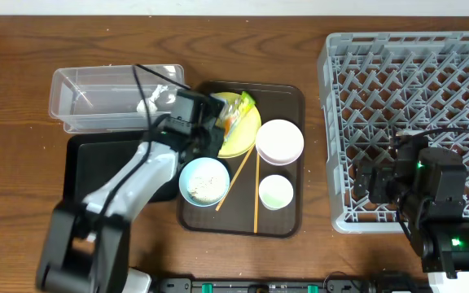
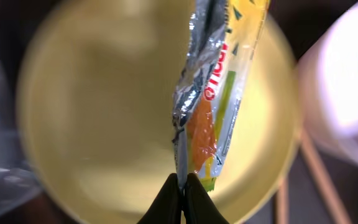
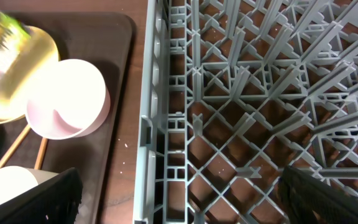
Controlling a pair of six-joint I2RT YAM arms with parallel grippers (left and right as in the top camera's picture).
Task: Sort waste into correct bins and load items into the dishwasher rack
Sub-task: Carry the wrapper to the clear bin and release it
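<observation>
Left gripper point(image 2: 182, 196): jaws closed tight on 1 edge of the snack wrapper point(image 2: 211, 93), held over the yellow plate point(image 2: 104, 112); not touching the plate.

Right gripper point(image 3: 179, 186): fingers spread wide, empty, over the dishwasher rack point(image 3: 241, 93) at its tray-side edge.

The brown serving tray point(image 1: 290, 102) carries the plate, white bowl point(image 1: 279, 141), light blue bowl point(image 1: 203, 181), green cup point(image 1: 276, 192) and 2 chopsticks point(image 1: 256, 191).

Clear tub point(image 1: 96, 98) and black tray point(image 1: 96, 163) lie left of it.

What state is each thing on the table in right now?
Left tool: shut on snack wrapper.
Right tool: open, empty, above dishwasher rack.
Yellow plate: bare, below the wrapper.
White bowl: upright, empty.
Light blue bowl: upright, holds food scraps.
Clear tub: holds white tissue.
Green cup: upright.
Chopsticks: lying flat on brown tray.
</observation>
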